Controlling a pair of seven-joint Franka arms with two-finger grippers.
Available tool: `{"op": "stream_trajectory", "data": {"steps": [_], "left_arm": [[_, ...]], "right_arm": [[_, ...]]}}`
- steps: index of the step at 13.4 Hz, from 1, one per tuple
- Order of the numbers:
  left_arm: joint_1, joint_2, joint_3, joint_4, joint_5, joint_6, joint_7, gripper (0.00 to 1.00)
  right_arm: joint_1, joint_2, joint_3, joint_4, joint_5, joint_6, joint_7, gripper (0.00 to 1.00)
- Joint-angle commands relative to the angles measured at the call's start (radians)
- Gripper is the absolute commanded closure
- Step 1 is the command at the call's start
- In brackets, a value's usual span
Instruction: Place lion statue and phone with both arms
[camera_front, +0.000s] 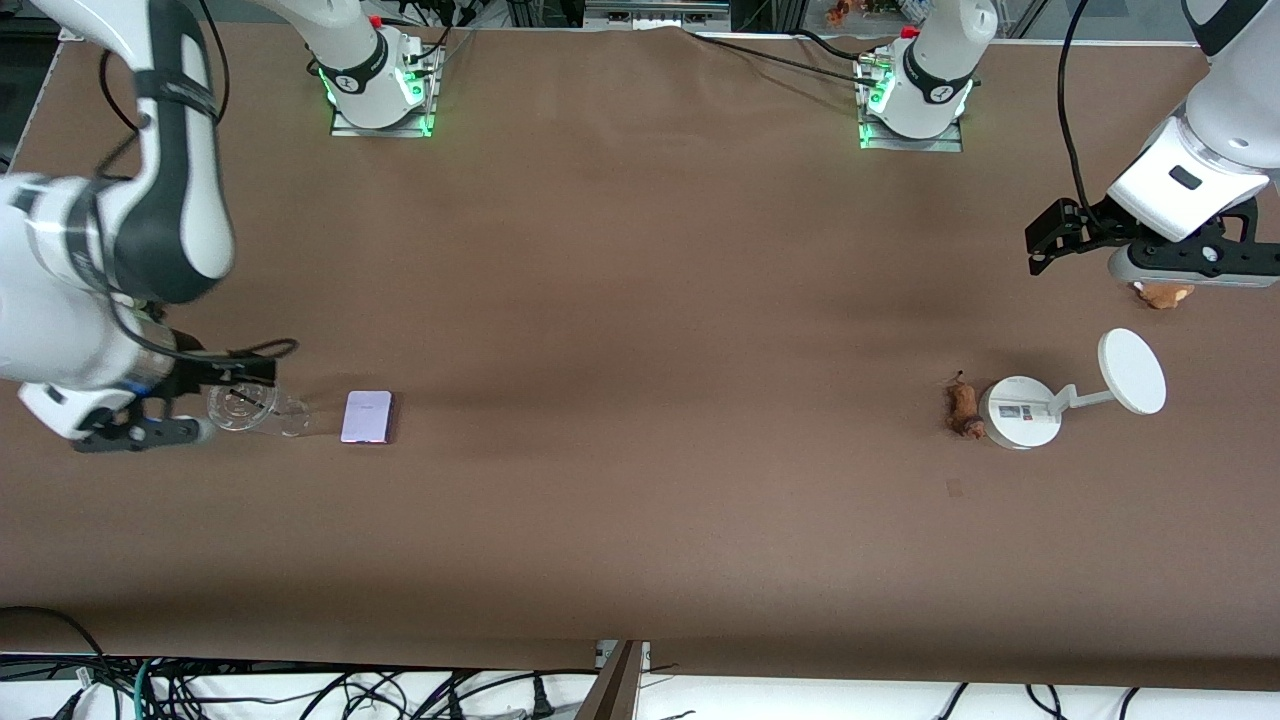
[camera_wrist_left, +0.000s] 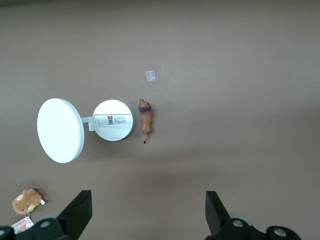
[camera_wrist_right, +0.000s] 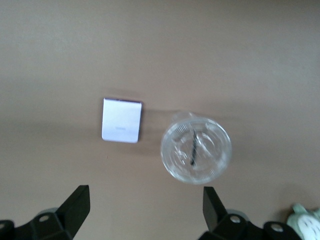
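The lion statue (camera_front: 963, 408) is a small reddish-brown figurine lying on the table, touching or nearly touching the round base of a white stand (camera_front: 1020, 412); it also shows in the left wrist view (camera_wrist_left: 146, 119). The phone (camera_front: 368, 416), a pale lavender slab, lies flat toward the right arm's end and shows in the right wrist view (camera_wrist_right: 121, 120). My left gripper (camera_front: 1050, 243) (camera_wrist_left: 148, 210) is open and empty, up in the air near the tan plush. My right gripper (camera_front: 185, 400) (camera_wrist_right: 145, 207) is open and empty, in the air beside a clear cup.
The clear cup (camera_front: 243, 408) (camera_wrist_right: 196, 147) stands beside the phone. The stand's disc (camera_front: 1132, 371) (camera_wrist_left: 60, 130) rises from its base (camera_wrist_left: 114, 120). A tan plush (camera_front: 1163, 294) (camera_wrist_left: 27, 200) lies under the left arm. A grey-green plush (camera_wrist_right: 305, 217) shows at the right wrist view's edge.
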Motion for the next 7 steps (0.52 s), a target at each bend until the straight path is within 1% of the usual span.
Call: {"op": "stream_trajectory", "data": {"steps": [1,2,3,4,5,6,7], "left_arm": [[-0.006,-0.011,0.004,0.008,-0.008,-0.018,0.014,0.00],[-0.006,-0.011,0.004,0.008,-0.008,-0.018,0.014,0.00],[-0.006,-0.011,0.004,0.008,-0.008,-0.019,0.014,0.00],[-0.006,-0.011,0.004,0.008,-0.010,-0.019,0.013,0.00],[-0.006,-0.011,0.004,0.008,-0.010,-0.019,0.013,0.00],[-0.006,-0.011,0.002,0.008,-0.010,-0.019,0.013,0.00],[-0.006,-0.011,0.002,0.008,-0.010,-0.019,0.013,0.00]], "right_arm": [[-0.011,-0.057,0.011,-0.014,-0.002,-0.033,-0.003,0.00],[-0.054,-0.080,0.043,-0.022,-0.004,-0.041,0.001,0.00],[-0.123,-0.105,0.116,-0.022,-0.004,-0.071,0.024,0.00],[-0.213,-0.125,0.203,-0.023,-0.008,-0.090,0.055,0.00],[-0.296,-0.151,0.295,-0.038,-0.031,-0.097,0.086,0.00],[-0.353,-0.178,0.360,-0.064,-0.069,-0.096,0.107,0.00],[-0.381,-0.215,0.399,-0.094,-0.094,-0.097,0.119,0.00]]}}
